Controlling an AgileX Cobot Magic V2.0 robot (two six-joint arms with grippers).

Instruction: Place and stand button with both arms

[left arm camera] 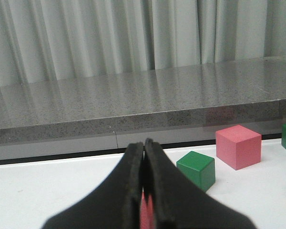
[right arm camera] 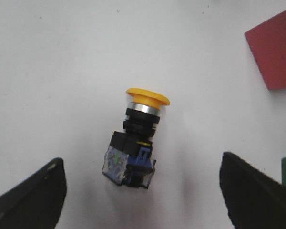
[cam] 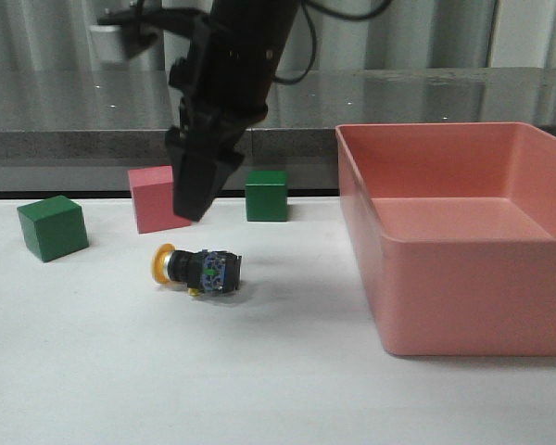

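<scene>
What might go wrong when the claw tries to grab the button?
The button lies on its side under the open right claw, so its round body may roll or twist away when squeezed. The pink cube sits nearby, so it might get bumped as the claw comes down.

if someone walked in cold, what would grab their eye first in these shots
Probably the big black right gripper hanging open over the middle of the white table, directly above the button, which lies on its side with its yellow cap pointing left. Next would be the large pink bin filling the right side, then the pink cube and two green cubes behind the button.
</scene>
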